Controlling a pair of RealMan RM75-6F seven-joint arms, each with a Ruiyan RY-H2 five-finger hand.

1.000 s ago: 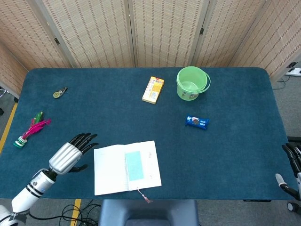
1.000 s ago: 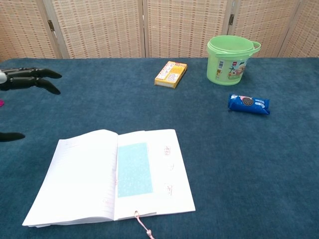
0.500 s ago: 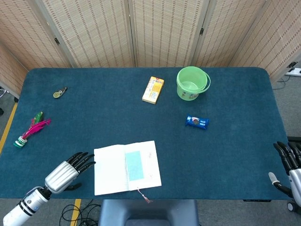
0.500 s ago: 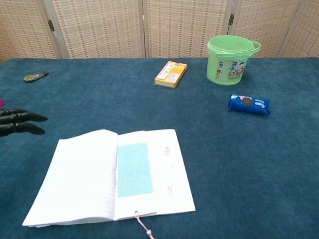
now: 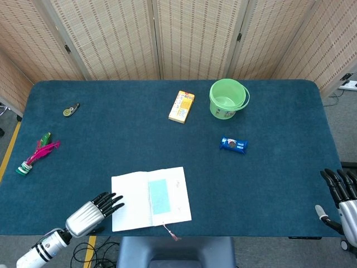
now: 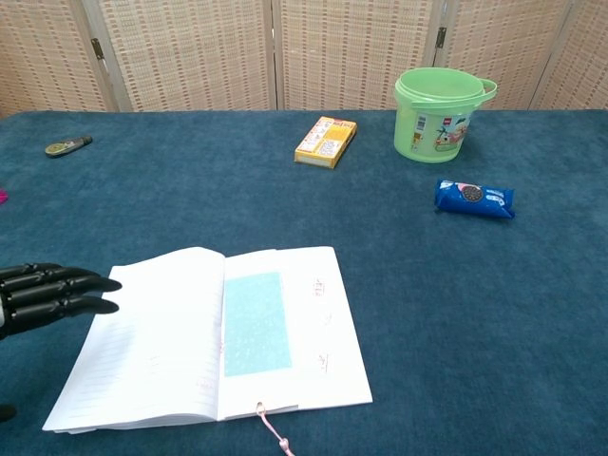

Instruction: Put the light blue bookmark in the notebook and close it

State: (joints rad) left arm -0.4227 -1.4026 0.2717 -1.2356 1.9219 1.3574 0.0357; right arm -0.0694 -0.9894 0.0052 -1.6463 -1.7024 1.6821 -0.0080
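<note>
My left hand (image 5: 92,214) hovers empty with fingers extended at the left edge of the open notebook (image 5: 149,198), near the table's (image 5: 268,184) front edge. The light blue bookmark (image 5: 159,196) lies on its right page. My right hand (image 5: 340,192) hangs released off the front-right corner.

Even, bright overhead light fills both views, with only soft, faint shadows under the bucket (image 6: 441,116) and notebook (image 6: 214,334). Both pictures are sharp, without glare or noticeable edge distortion.
</note>
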